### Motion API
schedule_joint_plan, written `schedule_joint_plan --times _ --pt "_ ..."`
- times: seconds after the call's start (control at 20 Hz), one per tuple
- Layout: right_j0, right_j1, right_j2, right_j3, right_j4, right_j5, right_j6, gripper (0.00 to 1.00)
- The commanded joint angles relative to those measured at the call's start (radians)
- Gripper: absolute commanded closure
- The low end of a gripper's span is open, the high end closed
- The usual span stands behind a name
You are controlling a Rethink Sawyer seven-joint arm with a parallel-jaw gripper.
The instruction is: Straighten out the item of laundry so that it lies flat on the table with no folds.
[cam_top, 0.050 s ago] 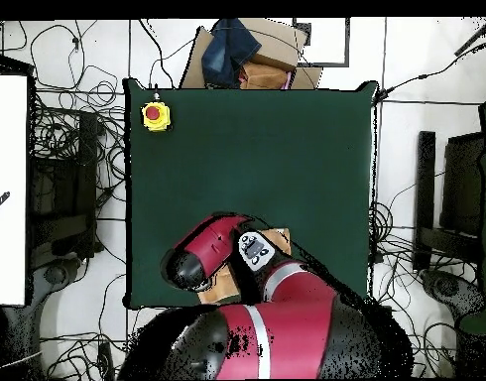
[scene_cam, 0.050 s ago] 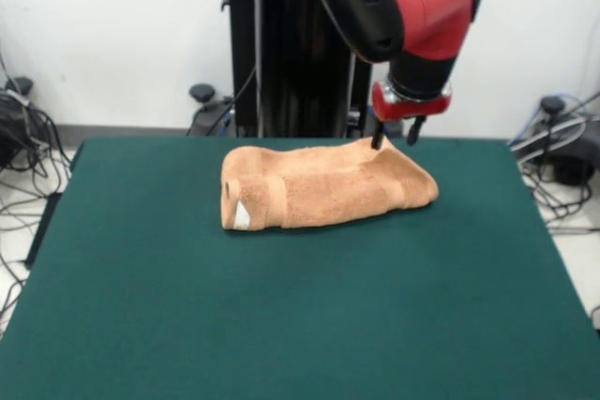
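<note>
The item of laundry point(scene_cam, 0.050 s ago: 323, 189) is an orange-tan towel lying folded over itself in a thick bundle on the far half of the green table point(scene_cam, 0.050 s ago: 281, 325). A white tag shows at its left end. My gripper point(scene_cam, 0.050 s ago: 395, 136) hangs open over the towel's far right corner, where the cloth peaks up a little; its left fingertip point(scene_cam, 0.050 s ago: 377, 140) is right at that raised edge. In the overhead view the arm hides the gripper and most of the towel point(cam_top, 0.050 s ago: 278, 238), so only small patches of cloth show on the table point(cam_top, 0.050 s ago: 287, 149).
A yellow box with a red button point(cam_top, 0.050 s ago: 156, 116) sits on one table corner in the overhead view. A cardboard box with dark blue cloth point(cam_top, 0.050 s ago: 237, 50) lies just beyond the table's edge. Cables and stands point(scene_cam, 0.050 s ago: 562, 138) ring the table.
</note>
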Motion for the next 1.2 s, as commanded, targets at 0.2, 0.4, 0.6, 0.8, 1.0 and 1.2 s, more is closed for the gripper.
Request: schedule_joint_plan --times 0.2,0.4,0.6,0.8,1.0,1.2 --pt "-0.002 0.156 0.092 -0.208 -0.063 0.086 -0.321 0.0" --pt "0.002 0.192 0.069 -0.23 -0.106 0.032 -0.293 0.0" --pt "0.005 0.161 0.065 -0.165 -0.115 -0.004 -0.251 0.0" --pt "0.019 0.178 0.073 -0.2 -0.114 0.027 -0.255 0.0" --pt "0.004 0.162 0.086 -0.189 -0.094 0.06 -0.287 0.0" --pt "0.002 0.148 0.092 -0.174 -0.083 0.074 -0.295 0.0"
